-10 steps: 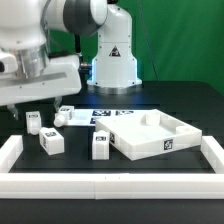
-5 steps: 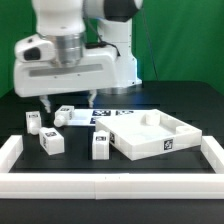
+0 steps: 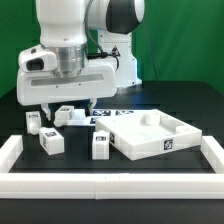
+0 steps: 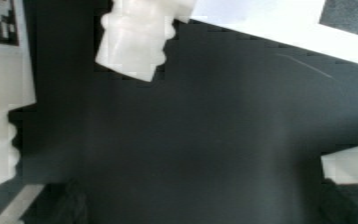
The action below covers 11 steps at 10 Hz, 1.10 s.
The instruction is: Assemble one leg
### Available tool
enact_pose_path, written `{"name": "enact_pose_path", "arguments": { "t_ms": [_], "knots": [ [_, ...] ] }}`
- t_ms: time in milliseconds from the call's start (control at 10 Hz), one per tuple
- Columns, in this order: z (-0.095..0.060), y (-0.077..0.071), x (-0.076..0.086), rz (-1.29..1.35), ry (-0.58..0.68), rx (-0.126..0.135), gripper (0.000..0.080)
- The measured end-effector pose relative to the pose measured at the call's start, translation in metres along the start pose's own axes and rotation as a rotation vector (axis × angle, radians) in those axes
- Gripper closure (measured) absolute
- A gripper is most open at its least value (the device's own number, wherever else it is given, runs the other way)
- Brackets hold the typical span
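Several small white legs with black-and-white tags lie on the black table: one (image 3: 68,116) at the back, one (image 3: 36,122) at the exterior view's left, one (image 3: 52,142) in front of it, and one (image 3: 100,146) next to the tray. My gripper (image 3: 66,106) hangs just above the back leg, with its fingers (image 3: 45,108) spread to either side of it and nothing between them. In the wrist view a leg (image 4: 140,40) lies on the dark table, far from the jaws. The fingers show only as dim dark shapes at the picture's edge.
The large white square tray-like part (image 3: 160,135) with raised corners sits at the exterior view's right. The marker board (image 3: 112,113) lies behind the legs. A low white fence (image 3: 110,185) borders the front and sides. The robot base stands at the back.
The arm has swung from the exterior view's left to above the back leg. The legs and tray have not moved.
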<state>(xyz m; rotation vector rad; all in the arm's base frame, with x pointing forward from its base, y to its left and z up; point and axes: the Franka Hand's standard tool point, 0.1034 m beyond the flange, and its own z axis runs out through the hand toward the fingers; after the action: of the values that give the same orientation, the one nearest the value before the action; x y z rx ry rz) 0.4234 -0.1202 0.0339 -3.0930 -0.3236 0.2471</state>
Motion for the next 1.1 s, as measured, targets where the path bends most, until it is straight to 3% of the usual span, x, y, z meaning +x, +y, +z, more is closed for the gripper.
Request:
{"name": "enact_pose_path", "arguments": {
  "t_ms": [200, 300, 500, 1100],
  "knots": [
    [-0.010, -0.021, 0.005, 0.060, 0.008, 0.003, 0.0150],
    [-0.015, -0.041, 0.007, 0.151, -0.006, 0.009, 0.0150],
    [-0.014, -0.070, 0.014, 0.300, -0.014, -0.004, 0.0150],
    [-0.010, -0.072, 0.015, 0.308, -0.011, -0.003, 0.0150]
  ]
}}
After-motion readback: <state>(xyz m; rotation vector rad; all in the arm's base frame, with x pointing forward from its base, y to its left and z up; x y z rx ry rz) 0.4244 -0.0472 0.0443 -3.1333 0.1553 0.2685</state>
